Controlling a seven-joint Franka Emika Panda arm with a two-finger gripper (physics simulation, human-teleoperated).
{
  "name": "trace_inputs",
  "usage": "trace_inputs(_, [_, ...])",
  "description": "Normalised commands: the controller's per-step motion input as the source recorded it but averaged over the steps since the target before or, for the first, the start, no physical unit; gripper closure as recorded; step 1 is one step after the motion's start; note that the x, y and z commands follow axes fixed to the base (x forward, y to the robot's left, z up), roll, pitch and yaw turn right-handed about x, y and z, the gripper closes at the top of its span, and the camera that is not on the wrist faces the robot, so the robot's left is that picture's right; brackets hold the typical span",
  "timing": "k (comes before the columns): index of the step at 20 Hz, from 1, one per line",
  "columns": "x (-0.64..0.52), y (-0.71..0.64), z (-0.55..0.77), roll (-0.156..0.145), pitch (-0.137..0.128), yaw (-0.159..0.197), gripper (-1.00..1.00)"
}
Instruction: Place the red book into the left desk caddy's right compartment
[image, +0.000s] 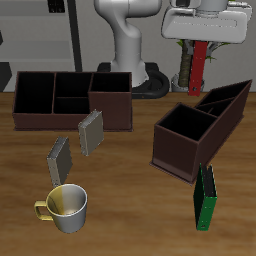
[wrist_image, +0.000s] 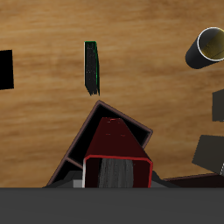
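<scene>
My gripper (image: 200, 48) is shut on the red book (image: 198, 70) and holds it upright, high above the table, over the near end of the left desk caddy (image: 175, 160). That dark brown caddy stands diagonally. Its big square right compartment (image: 182, 126) is at the end nearer the table's front edge and holds nothing. In the wrist view the red book (wrist_image: 118, 140) hangs below the camera with its pale page edges showing, and a corner of the caddy (wrist_image: 131, 121) lies under it.
A second caddy (image: 70, 120) stands square-on at the back. Two grey books (image: 91, 131) (image: 60, 158) stand in front of it. A mug (image: 65, 207) sits near the front edge. A green book (image: 205, 198) stands just in front of the diagonal caddy.
</scene>
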Motion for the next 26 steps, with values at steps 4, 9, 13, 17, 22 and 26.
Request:
trace_inputs(4, [0.11, -0.06, -0.16, -0.007, 0.022, -0.014, 1.0])
trace_inputs(9, [0.03, 0.09, -0.21, 0.015, 0.024, 0.004, 1.0])
trace_inputs(13, [0.04, 0.13, -0.16, 0.025, 0.018, 0.002, 1.0])
trace_inputs(17, [0.04, -0.02, -0.09, -0.001, 0.013, -0.004, 1.0])
trace_inputs(22, [0.04, -0.02, -0.15, 0.005, 0.016, -0.002, 1.0])
trace_inputs(26, [0.06, 0.01, -0.26, 0.003, 0.03, 0.0, 1.0])
